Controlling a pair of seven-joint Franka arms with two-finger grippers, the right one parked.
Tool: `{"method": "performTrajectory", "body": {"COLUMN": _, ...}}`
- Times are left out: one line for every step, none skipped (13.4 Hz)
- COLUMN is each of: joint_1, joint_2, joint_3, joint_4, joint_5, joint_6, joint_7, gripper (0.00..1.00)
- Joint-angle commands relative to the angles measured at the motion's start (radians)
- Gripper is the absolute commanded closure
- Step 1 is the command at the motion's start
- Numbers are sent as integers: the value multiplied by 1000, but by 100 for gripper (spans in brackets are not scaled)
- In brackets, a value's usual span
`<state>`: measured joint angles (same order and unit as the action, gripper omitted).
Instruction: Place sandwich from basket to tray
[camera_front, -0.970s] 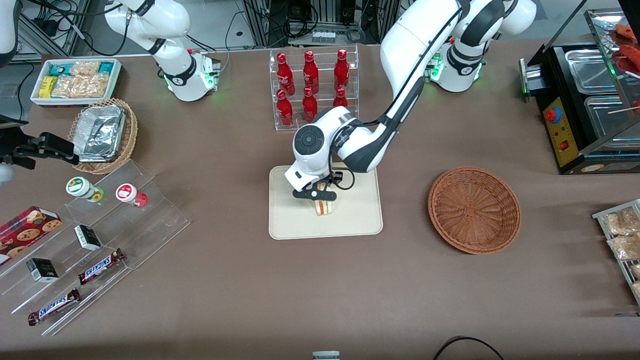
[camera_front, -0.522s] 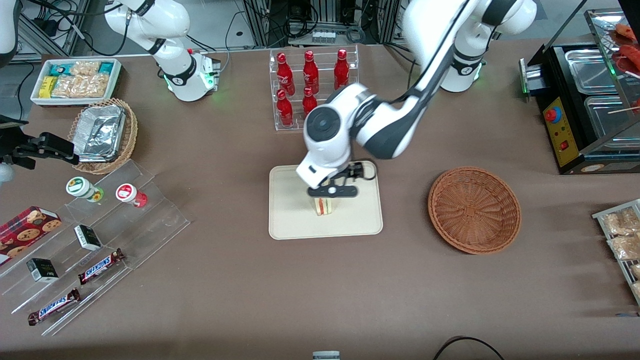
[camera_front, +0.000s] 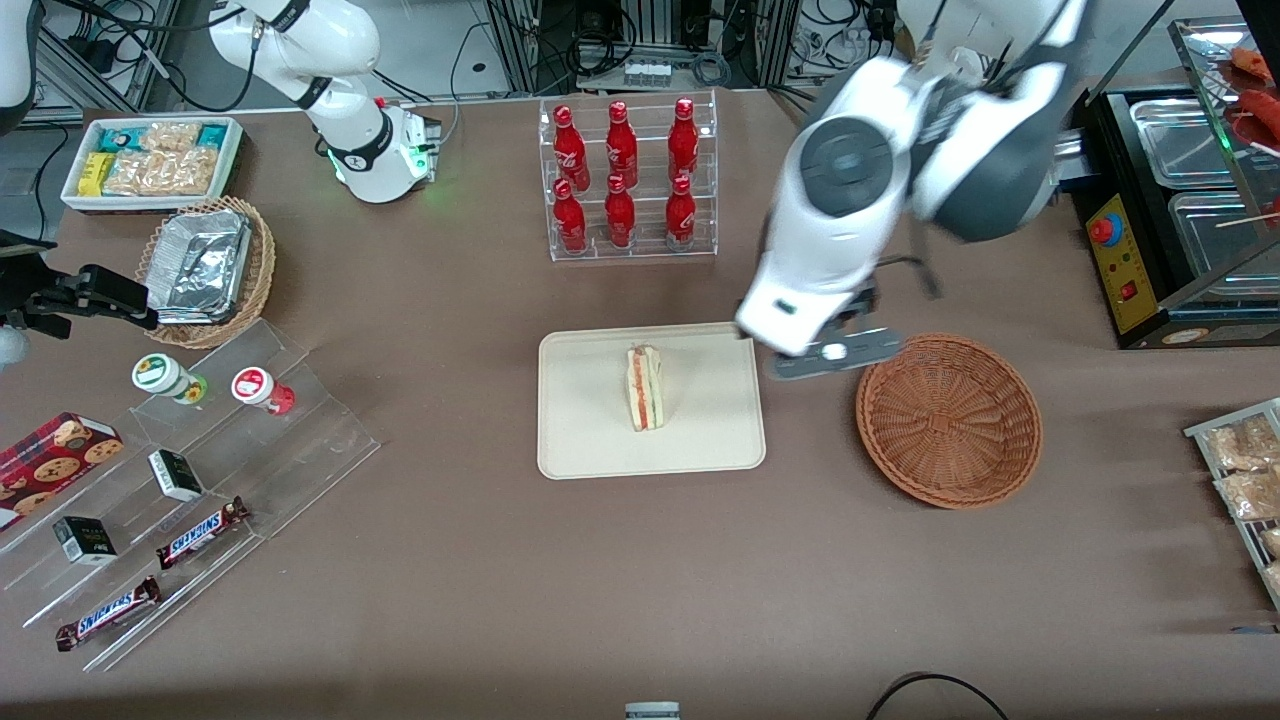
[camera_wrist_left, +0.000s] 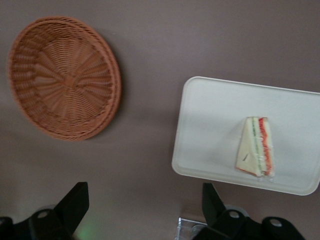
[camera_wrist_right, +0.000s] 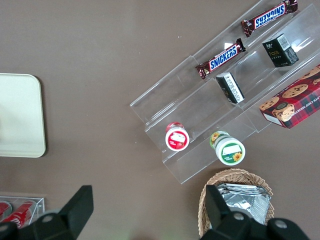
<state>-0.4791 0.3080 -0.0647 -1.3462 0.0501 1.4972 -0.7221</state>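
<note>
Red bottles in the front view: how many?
6, all in the clear rack: three on its upper step, three on its lower. None looks hidden. The gripper hangs between tray and basket.

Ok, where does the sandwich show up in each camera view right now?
Front view: the sandwich lies near the middle of the tray, apart from the raised, open tool.
Left wrist view: the sandwich lies on the tray, with the basket beside it, empty.
Right wrist view: not in it; only a bare part of the tray shows.
Shared landmark: the tray.
</note>
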Motion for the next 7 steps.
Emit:
{"method": "performTrajectory", "body": {"joint_1": 66, "joint_2": -75, "joint_3": -7, "joint_4": -30, "joint_5": -3, "joint_6": -80, "joint_7": 93, "gripper": 0}}
{"method": "performTrajectory", "body": {"joint_1": 82, "joint_2": -92, "joint_3": -7, "joint_4": -31, "joint_5": -1, "joint_6": -100, "joint_7": 114, "gripper": 0}}
{"method": "performTrajectory", "body": {"joint_1": 89, "joint_2": -111, "joint_3": -6, "joint_4": -33, "joint_5": 4, "joint_6": -112, "joint_7": 119, "gripper": 0}}
{"method": "performTrajectory", "body": {"joint_1": 121, "joint_2": -128, "joint_3": -7, "joint_4": -37, "joint_5": 4, "joint_6": -117, "joint_7": 122, "gripper": 0}}
{"method": "performTrajectory", "body": {"joint_1": 138, "joint_2": -142, "joint_3": -7, "joint_4": -37, "joint_5": -1, "joint_6": -130, "joint_7": 150, "gripper": 0}}
{"method": "performTrajectory", "body": {"joint_1": 152, "joint_2": -155, "joint_3": -6, "joint_4": -37, "joint_5": 2, "joint_6": -155, "joint_7": 202, "gripper": 0}}
{"method": "performTrajectory", "body": {"joint_1": 178, "joint_2": -170, "joint_3": -6, "joint_4": -39, "joint_5": 4, "joint_6": -172, "joint_7": 240, "gripper": 0}}
